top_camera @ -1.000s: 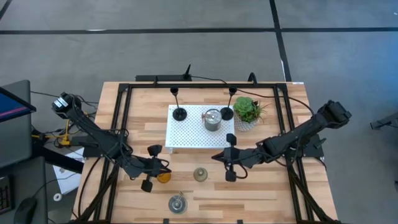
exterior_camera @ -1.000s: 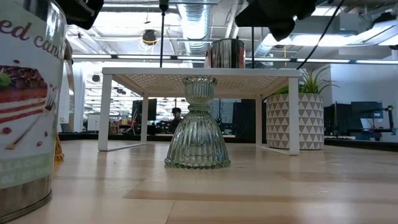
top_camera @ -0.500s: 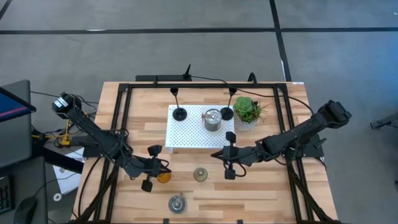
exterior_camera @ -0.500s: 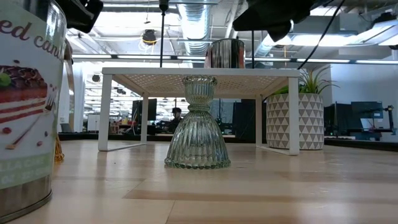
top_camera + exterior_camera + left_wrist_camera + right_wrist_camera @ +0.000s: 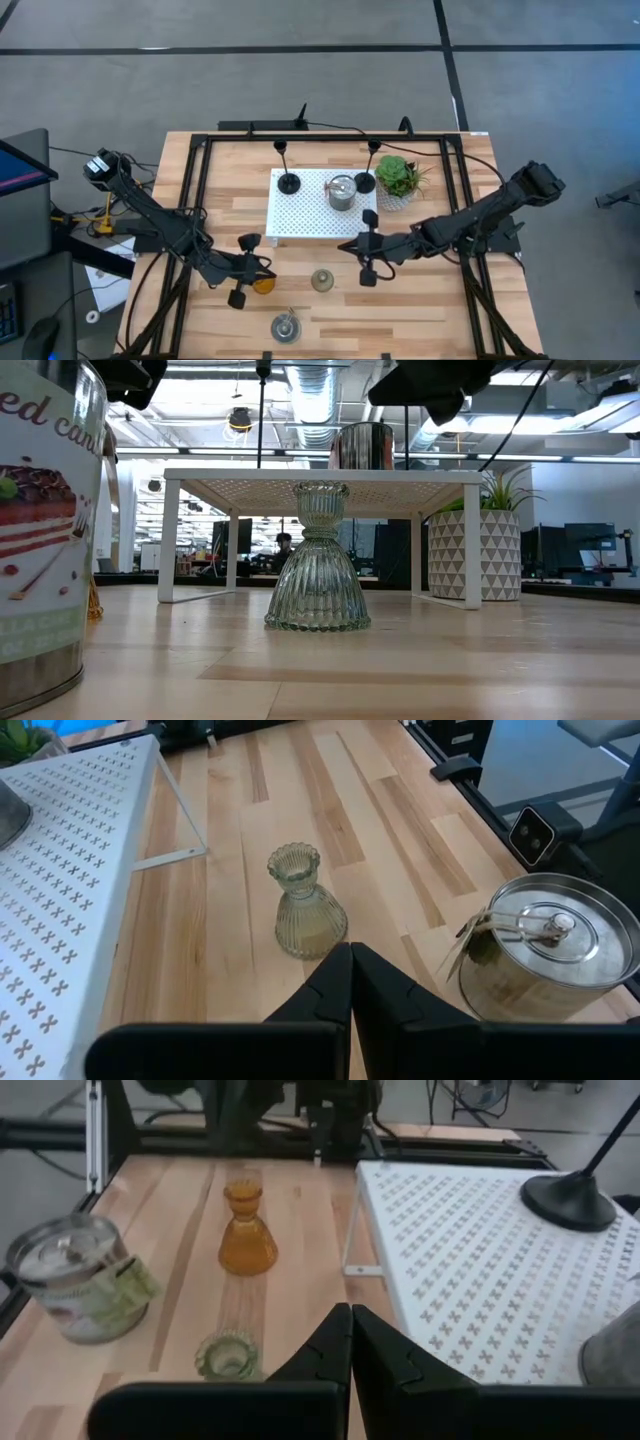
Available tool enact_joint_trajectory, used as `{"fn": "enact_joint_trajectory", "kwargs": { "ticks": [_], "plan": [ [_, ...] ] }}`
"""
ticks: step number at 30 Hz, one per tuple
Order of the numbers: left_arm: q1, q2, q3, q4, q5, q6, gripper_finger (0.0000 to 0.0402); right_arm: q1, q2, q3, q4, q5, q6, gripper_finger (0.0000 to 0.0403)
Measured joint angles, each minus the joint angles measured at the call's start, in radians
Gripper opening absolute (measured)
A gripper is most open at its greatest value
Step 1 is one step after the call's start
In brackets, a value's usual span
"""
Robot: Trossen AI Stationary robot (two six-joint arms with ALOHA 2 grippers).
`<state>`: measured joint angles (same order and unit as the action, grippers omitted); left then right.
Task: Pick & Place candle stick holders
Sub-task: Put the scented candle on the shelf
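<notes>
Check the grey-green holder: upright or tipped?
Upright. The grey-green holder stands on its wide base on the table, narrow neck and rim on top.

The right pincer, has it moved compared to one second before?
Yes, slightly. In the high view the shut right pincer has crept toward the far side, toward the white perforated metal tray's near edge.
</notes>
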<state>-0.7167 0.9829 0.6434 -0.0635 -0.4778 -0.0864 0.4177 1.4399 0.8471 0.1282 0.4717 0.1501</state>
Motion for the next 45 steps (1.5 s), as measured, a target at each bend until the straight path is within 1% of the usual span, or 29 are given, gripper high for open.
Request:
{"fn": "enact_joint_trajectory", "kwargs": {
  "ticks": [5, 9, 14, 17, 21, 25, 28, 30, 36, 41, 45],
  "plan": [
    [0.0, 0.0, 0.0, 0.001, 0.0, 0.0, 0.0006, -0.007, 0.0, 0.0, 0.052, 0.0, 0.002, 0.0],
    [0.0, 0.0, 0.0, 0.005, 0.001, -0.005, 0.0006, 0.0, 0.0, 0.001, 0.054, 0.0, 0.034, 0.0],
    [0.0, 0.0, 0.0, 0.01, 0.003, -0.092, 0.0006, 0.02, 0.0, 0.001, 0.055, 0.0, 0.034, 0.0],
    [0.0, 0.0, 0.0, 0.052, 0.002, -0.13, 0.0006, 0.038, 0.0, 0.001, 0.056, 0.0, 0.034, 0.0],
    [0.0, -0.001, 0.0, 0.165, 0.002, -0.124, 0.0006, 0.062, 0.0, 0.001, 0.056, 0.0, 0.034, 0.0],
    [0.0, -0.028, 0.0, 0.177, 0.03, -0.132, 0.0006, 0.074, 0.0, 0.001, 0.055, -0.001, 0.029, 0.0],
    [-0.009, -0.029, 0.0, 0.176, 0.053, -0.205, 0.0005, 0.082, 0.0, 0.001, 0.054, 0.0, 0.027, 0.0],
    [-0.024, -0.017, 0.0, 0.179, 0.061, -0.23, 0.0004, 0.087, 0.0, 0.001, 0.052, 0.0, 0.027, 0.0],
    [-0.078, 0.044, 0.0, 0.177, 0.064, -0.238, 0.0004, 0.086, 0.0, 0.001, 0.052, 0.0, 0.027, 0.0],
    [-0.089, 0.088, 0.021, 0.18, 0.048, -0.371, 0.0003, 0.087, 0.0, 0.001, 0.052, 0.0, 0.03, 0.0],
    [-0.088, 0.139, 0.068, 0.183, 0.066, -0.389, 0.0003, 0.087, 0.0, 0.001, 0.052, 0.0, 0.057, 0.0]
  ]
}}
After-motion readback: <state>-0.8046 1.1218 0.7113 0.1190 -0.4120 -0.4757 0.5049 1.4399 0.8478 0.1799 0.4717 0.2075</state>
